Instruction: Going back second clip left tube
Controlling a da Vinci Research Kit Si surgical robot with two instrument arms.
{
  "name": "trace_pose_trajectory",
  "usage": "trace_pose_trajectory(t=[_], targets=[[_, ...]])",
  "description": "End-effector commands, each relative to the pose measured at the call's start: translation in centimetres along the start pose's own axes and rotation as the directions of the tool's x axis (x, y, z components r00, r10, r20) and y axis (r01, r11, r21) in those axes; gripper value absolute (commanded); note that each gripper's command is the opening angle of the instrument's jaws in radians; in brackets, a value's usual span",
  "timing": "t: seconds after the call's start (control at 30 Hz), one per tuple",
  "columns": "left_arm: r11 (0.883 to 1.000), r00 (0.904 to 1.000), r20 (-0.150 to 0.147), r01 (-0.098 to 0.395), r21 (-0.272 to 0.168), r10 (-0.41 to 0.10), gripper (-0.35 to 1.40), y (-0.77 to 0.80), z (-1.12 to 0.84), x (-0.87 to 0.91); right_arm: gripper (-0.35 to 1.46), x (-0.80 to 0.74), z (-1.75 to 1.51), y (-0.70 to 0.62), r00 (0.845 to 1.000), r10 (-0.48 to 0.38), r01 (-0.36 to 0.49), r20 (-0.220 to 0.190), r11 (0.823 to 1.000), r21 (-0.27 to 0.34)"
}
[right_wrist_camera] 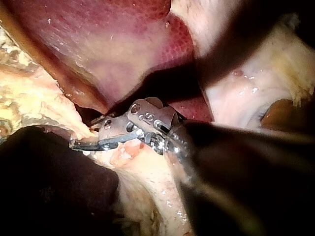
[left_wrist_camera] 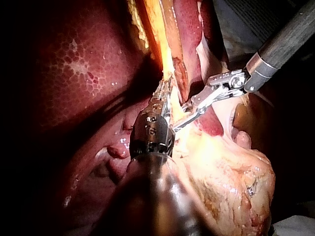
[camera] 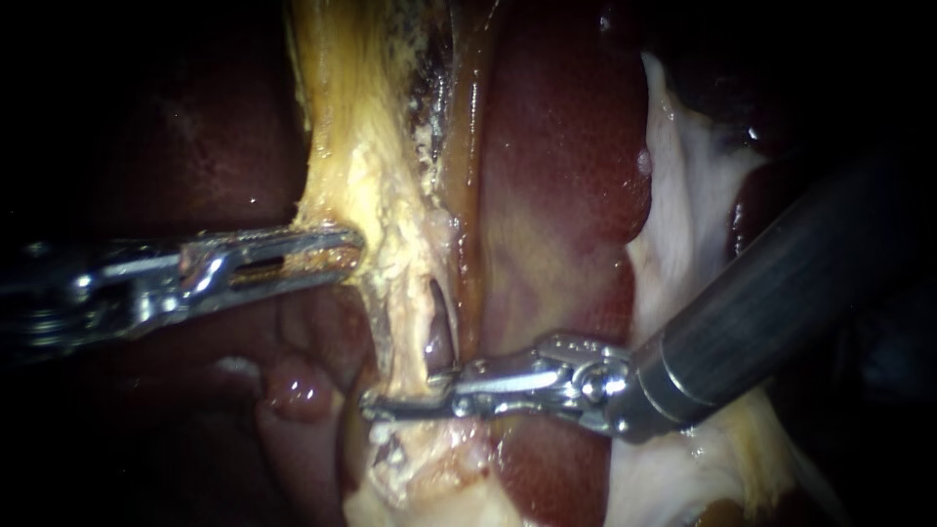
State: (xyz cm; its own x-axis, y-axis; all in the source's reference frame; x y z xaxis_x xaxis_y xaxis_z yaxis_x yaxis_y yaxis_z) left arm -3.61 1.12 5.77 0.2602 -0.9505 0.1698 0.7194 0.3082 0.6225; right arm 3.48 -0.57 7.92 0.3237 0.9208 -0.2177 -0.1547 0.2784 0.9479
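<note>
My left instrument [camera: 353, 249] comes in from the left with its jaws shut on the edge of the yellowish tissue [camera: 376, 185] that is stretched upward. Below it, two pale strands flank a dark slit; the left tube [camera: 405, 332] is the nearer strand. My right instrument [camera: 390, 400] reaches in from the right, and its thin jaws lie across the foot of that tube with a narrow gap, one on each side. I cannot tell a clip apart from the jaws. The left wrist view shows the right instrument [left_wrist_camera: 181, 118] crossing just ahead of the left instrument [left_wrist_camera: 165, 91].
Dark red liver [camera: 566, 176] lies right of the tubes and fills much of the left wrist view [left_wrist_camera: 74, 73]. Pale whitish tissue [camera: 693, 195] sits behind my right shaft. Yellow fatty tissue [left_wrist_camera: 231, 177] bulges beside the left shaft.
</note>
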Motion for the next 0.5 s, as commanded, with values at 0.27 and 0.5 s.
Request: trace_pose_trajectory(t=[0.27,0.5], targets=[[1.0,1.0,0.0,-0.001,0.001,0.001,-0.35,0.01,0.0,0.0,-0.1,0.02,-0.02,-0.02,1.0,0.001,-0.001,-0.004,1.0,0.001],[1.0,1.0,0.0,-0.001,0.001,0.001,-0.35,0.02,-0.01,0.0,0.54,0.17,-0.17,-0.1,0.994,-0.107,0.107,-0.025,0.994,0.027]])
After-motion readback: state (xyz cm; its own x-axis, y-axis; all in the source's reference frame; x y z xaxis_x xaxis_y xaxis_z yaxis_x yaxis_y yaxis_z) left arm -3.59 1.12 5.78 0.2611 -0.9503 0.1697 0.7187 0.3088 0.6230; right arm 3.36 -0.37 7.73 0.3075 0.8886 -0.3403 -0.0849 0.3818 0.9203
